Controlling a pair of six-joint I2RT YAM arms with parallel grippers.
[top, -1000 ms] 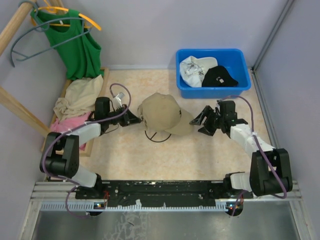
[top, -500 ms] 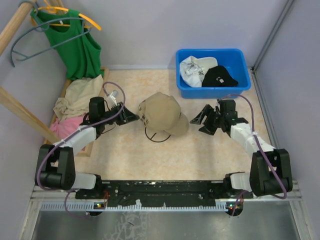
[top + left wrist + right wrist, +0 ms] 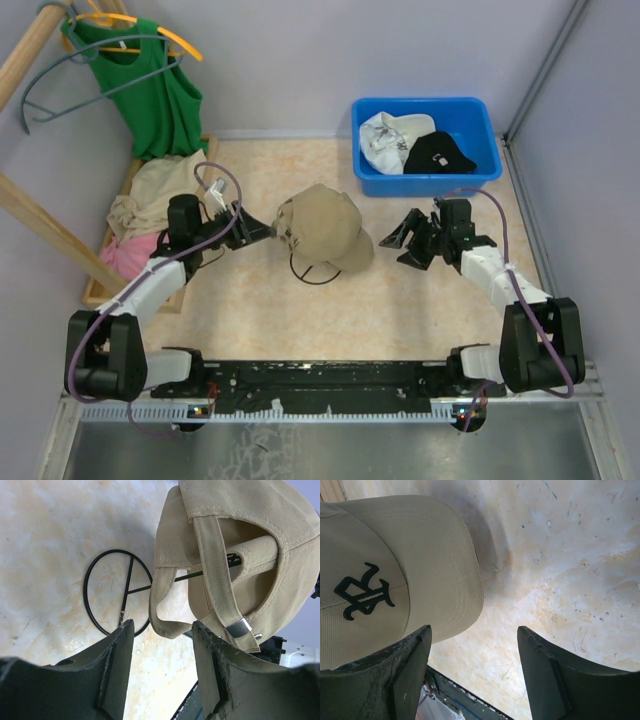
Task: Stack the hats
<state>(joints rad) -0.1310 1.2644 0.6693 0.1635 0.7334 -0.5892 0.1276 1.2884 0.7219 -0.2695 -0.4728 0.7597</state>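
I see a tan cap (image 3: 322, 225) in the middle of the table (image 3: 250, 310), sitting on a dark wire frame (image 3: 129, 577) whose ring rests flat on the surface. Its brim points toward the right arm and its back strap (image 3: 212, 570) toward the left arm. On my right wrist view the brim and a black embroidered logo (image 3: 362, 590) fill the left side.

The left gripper (image 3: 265, 233) sits just beside the back of the cap with its jaws apart and nothing clamped. The loose loop of the strap hangs right at the mouth of the gap, and I cannot tell whether it touches a finger. The right gripper (image 3: 392, 248) is near the brim but apart from it, jaws spread wide over bare table.

Farther back on the right, the white cap (image 3: 385, 135) and the black cap (image 3: 438, 153) lie side by side in a blue bin (image 3: 430, 184). At the far left a beige garment (image 3: 155, 190) is heaped in a wooden tray (image 3: 95, 292), below a green top (image 3: 150, 95) on a hanger.
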